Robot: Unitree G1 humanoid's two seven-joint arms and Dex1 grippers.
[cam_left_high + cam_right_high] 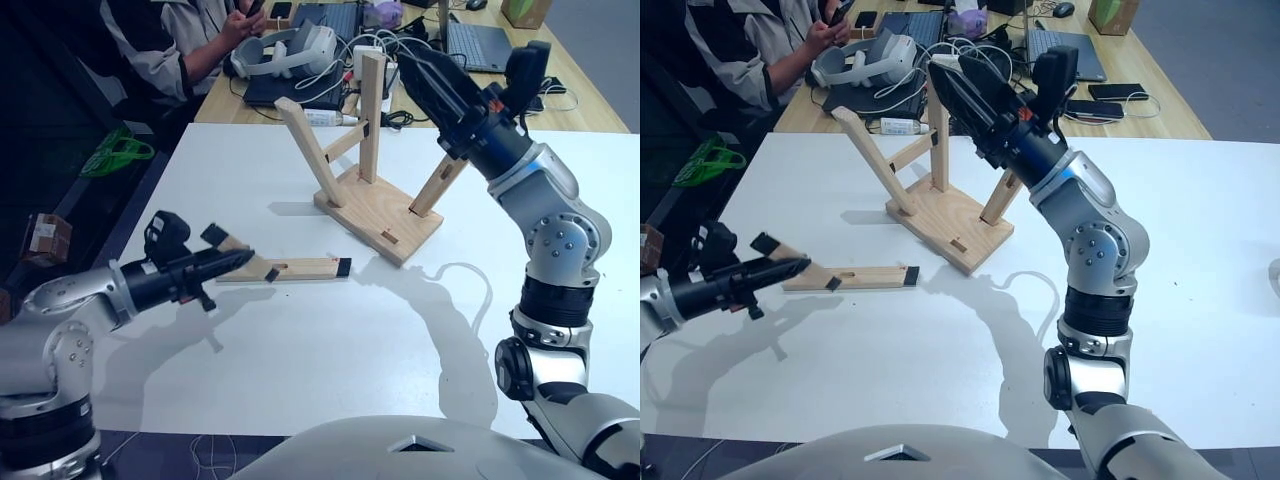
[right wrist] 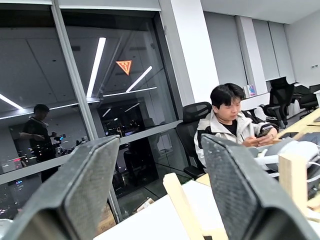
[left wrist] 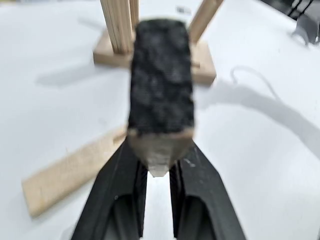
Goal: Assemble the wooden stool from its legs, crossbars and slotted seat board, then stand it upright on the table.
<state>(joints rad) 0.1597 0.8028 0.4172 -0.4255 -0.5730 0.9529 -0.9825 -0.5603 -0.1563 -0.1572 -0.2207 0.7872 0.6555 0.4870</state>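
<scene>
The slotted seat board (image 1: 385,222) lies upside down at the middle back of the white table (image 1: 330,370). Three legs stand up from it: a slanted one (image 1: 303,140), an upright one (image 1: 372,110) and another slanted one (image 1: 440,186), partly hidden behind my right gripper. A crossbar (image 1: 343,145) joins the first two. Near the table's left side, my left gripper (image 1: 240,259) is shut on a short crossbar with black ends (image 3: 161,85), just above a loose wooden piece (image 1: 300,268) lying flat. My right gripper (image 1: 418,66) hangs open and empty above the seat board's far right, its fingers (image 2: 235,195) wide apart.
Behind the table stands a wooden desk (image 1: 585,95) with laptops, a white headset (image 1: 285,50) and cables. A person sits at it, not touching the stool parts. The table's left edge (image 1: 150,190) drops to a dark floor.
</scene>
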